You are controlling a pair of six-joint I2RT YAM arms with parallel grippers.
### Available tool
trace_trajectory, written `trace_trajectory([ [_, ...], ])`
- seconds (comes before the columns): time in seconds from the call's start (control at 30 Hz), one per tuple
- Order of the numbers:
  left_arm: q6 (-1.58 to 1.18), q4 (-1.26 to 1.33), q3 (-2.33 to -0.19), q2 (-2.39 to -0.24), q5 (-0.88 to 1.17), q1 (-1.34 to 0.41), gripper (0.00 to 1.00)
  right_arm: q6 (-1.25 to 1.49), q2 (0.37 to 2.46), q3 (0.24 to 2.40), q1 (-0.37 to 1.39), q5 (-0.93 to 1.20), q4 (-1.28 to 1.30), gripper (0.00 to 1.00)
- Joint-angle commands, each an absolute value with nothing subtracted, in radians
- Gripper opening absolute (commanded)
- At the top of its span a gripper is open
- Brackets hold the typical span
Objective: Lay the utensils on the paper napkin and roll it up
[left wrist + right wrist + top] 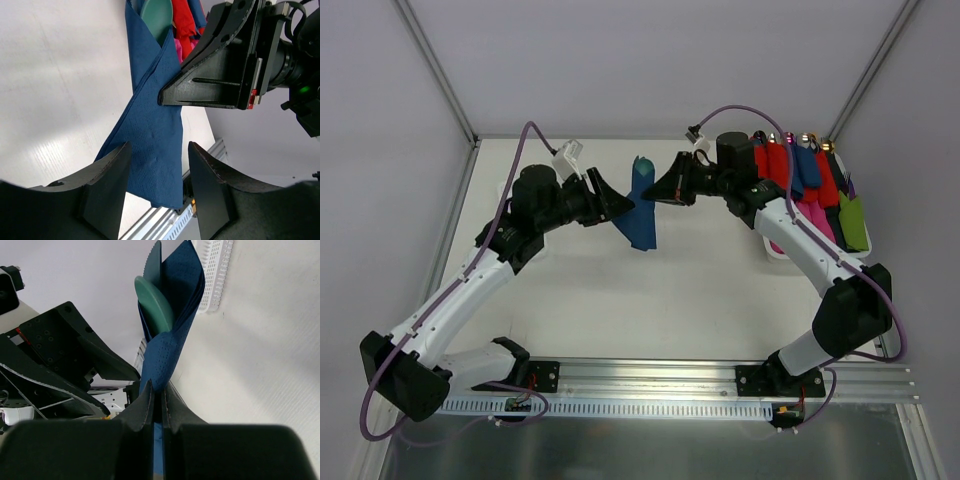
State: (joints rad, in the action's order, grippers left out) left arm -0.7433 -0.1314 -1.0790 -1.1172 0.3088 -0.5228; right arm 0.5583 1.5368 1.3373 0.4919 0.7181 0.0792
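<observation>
Right wrist: paper napkin mostly hides utensils.

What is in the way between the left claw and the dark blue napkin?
Nothing that I can see. The left claw is open, and the dark blue napkin hangs right in front of its gap. The right claw pinches the napkin from the other side, so it does not block the left claw's way in.

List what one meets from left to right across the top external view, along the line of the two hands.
left hand → navy paper napkin → right hand → coloured rolls in the white tray
</observation>
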Motion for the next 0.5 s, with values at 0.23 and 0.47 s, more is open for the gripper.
trace_trajectory([
  [0.23,-0.758,-0.029,-1.085,-1.154,0.413,-0.526,0.46,0.629,1.52,1.368,0.502,0.775,-0.052,0.0],
  [0.47,-0.779,0.008,-1.055,-1.16,0.433,-0.526,0.46,0.658,1.529,1.367,0.502,0.788,-0.087,0.0],
])
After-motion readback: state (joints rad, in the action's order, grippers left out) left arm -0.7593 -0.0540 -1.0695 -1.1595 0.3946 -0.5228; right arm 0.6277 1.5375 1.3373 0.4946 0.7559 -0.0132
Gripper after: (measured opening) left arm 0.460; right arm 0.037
